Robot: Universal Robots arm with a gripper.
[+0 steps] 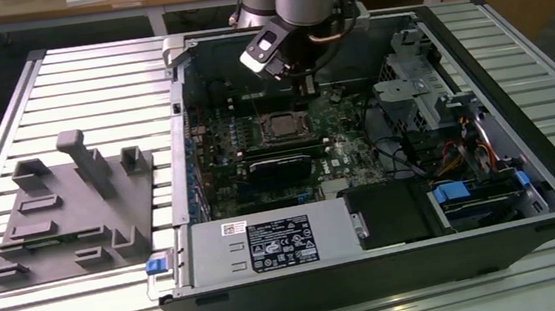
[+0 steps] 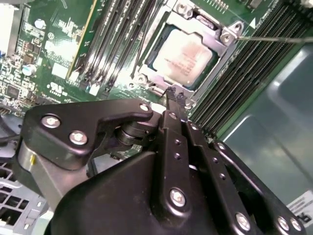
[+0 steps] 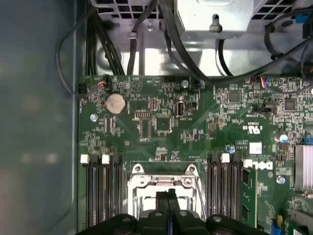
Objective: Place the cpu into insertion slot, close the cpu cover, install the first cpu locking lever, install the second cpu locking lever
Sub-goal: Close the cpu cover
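The cpu [image 2: 188, 54] lies flat in the insertion slot [image 2: 142, 78]. Its dull metal top shows through the window of the cpu cover [image 2: 221, 38], which lies down over its edges. The chip looks light, stiff and fragile on its underside, so it is best held only by its bare rim. Framed as it is, little of that rim is free. The cover is thin, stiff sheet metal.

From the slot's corner a thin wire lever [image 2: 276, 39] runs out across the memory slots [image 2: 254, 73], so I judge it not latched. Such springy, slick wire would be best caught at its bent end.

The gripper [image 2: 174, 97] hovers just beside the slot's edge, its fingers pressed together with nothing visible between them. Around the slot spreads the green motherboard [image 3: 161, 122], inside the open computer case [image 1: 376, 281], which stands on the slatted surface [image 1: 92, 90].
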